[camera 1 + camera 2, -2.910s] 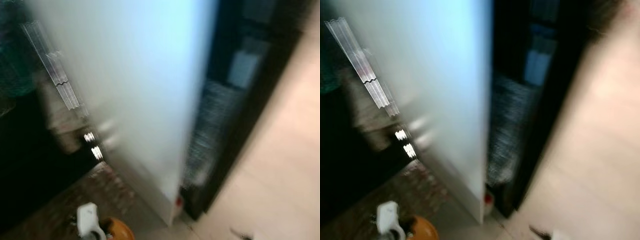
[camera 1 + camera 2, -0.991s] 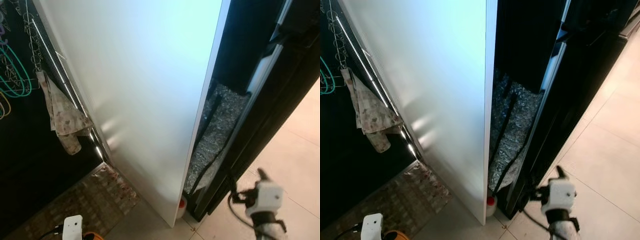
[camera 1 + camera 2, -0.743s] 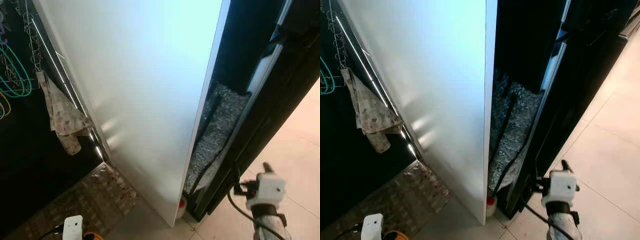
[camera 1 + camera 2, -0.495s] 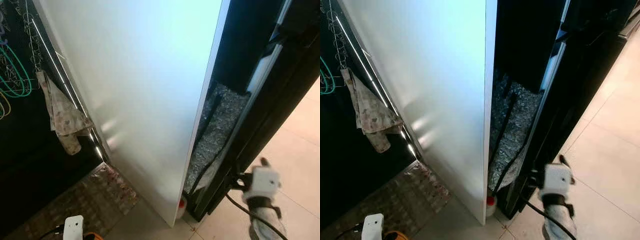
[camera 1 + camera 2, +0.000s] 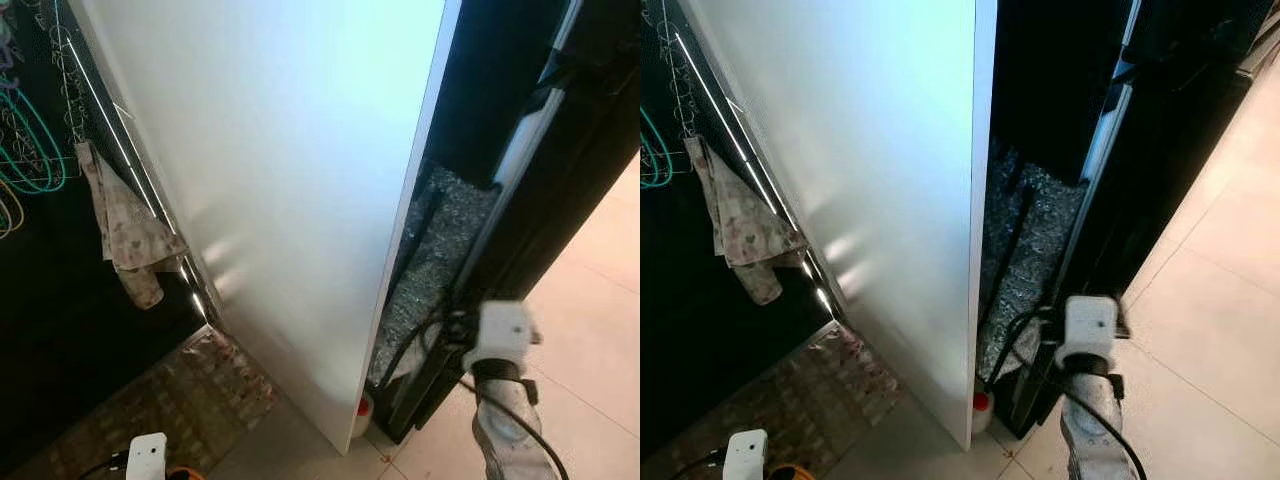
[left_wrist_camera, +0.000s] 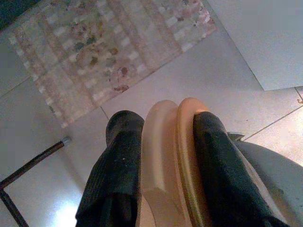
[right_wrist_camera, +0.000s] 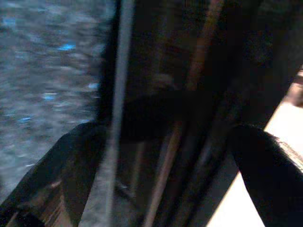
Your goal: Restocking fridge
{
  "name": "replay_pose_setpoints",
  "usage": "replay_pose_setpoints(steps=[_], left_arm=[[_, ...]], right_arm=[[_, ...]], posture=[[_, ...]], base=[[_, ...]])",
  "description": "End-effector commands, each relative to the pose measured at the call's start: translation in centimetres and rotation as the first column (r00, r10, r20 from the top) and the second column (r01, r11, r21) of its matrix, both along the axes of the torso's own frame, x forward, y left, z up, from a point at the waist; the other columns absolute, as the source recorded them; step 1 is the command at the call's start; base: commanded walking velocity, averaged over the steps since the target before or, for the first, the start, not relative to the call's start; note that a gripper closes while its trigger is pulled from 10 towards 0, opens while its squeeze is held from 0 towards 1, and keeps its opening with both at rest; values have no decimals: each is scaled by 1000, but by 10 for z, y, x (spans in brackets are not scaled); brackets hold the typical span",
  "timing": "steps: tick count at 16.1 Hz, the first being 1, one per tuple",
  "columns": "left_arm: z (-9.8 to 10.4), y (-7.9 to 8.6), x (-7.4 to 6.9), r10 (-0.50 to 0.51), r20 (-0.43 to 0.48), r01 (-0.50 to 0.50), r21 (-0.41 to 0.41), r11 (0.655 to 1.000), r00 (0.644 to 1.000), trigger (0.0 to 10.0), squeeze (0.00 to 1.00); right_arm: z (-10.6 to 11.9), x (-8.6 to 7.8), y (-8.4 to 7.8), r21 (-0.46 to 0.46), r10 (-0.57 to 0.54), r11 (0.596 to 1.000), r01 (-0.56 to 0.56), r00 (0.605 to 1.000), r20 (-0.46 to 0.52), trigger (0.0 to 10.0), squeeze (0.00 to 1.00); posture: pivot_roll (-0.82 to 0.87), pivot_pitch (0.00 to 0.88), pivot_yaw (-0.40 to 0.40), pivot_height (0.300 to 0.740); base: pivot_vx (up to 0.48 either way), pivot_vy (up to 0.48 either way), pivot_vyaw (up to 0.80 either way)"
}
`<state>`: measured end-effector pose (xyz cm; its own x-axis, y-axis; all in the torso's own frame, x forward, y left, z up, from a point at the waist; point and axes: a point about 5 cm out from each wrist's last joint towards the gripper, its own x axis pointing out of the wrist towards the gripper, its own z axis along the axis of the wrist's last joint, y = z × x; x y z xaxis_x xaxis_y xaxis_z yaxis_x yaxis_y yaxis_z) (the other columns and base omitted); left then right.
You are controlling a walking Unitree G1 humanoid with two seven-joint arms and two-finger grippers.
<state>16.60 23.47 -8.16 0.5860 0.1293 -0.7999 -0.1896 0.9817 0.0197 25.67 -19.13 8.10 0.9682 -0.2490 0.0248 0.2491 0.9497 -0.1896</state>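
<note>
Right claw (image 7: 161, 156) spread wide straddles the dark door edge (image 7: 120, 85).

Pale white panel; beside it, a speckled grey-silver lining (image 5: 430, 240) and black frame (image 5: 560, 190). Floral beige cloth (image 5: 125, 225), green hangers (image 5: 30, 150), patterned pink-beige mat (image 6: 109, 47), peach-orange object (image 6: 173, 156).

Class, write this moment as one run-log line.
left gripper: shut on orange object | right gripper: open, reaching at dark fridge edge | white panel: alongside
</note>
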Motion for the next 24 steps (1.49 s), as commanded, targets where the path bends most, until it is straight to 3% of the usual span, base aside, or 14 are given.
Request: replay_pose_setpoints(steps=[1,7,12,16,17,19,20,22,24], left_arm=[[-9,-20,-10,-17,-50,14,-71,997,999,10000,0],[-8,-22,-7,-22,-33,19,-74,997,999,10000,0],[-11,-26,-13,-51,-48,47,-74,996,998,10000,0],[-13,-26,-18,-54,-70,49,-72,996,996,10000,0],[-14,-27,-19,-55,-72,50,-72,996,996,10000,0],[-14,-30,-18,-59,-79,54,-74,996,995,10000,0],[-15,-32,-18,-61,-80,55,-75,996,995,10000,0],[-13,-40,-11,-63,-74,57,-80,995,995,10000,0],[-13,-44,-8,-67,-72,61,-82,995,995,10000,0]], right_arm=[[3,1,-1,-19,-36,999,37,999,9,10000,0],[5,2,1,-32,-78,996,78,997,25,10000,0],[13,-15,-33,-93,-256,961,262,964,73,10000,0],[5,-29,-62,-115,-352,928,355,935,41,10000,0],[1,-32,-67,-95,-380,920,381,924,25,10000,0],[-24,-42,-79,34,-449,891,454,889,-92,10000,0],[-30,-46,-83,45,-469,878,476,876,-117,10000,0],[-62,-72,-103,111,-555,795,596,790,-262,10000,0],[-76,-86,-107,86,-557,789,608,767,-319,10000,0]], posture=[[6,48,2,740],[8,48,0,740],[-5,51,-1,740],[-6,51,2,740],[-6,50,2,740],[-13,48,5,740],[-4,47,1,740],[-6,48,-1,740],[-5,46,2,740]], base=[[0,0,0],[0,0,0],[0,0,0],[0,0,0],[0,0,0],[0,0,0],[0,0,0],[0,0,0],[0,0,0]])
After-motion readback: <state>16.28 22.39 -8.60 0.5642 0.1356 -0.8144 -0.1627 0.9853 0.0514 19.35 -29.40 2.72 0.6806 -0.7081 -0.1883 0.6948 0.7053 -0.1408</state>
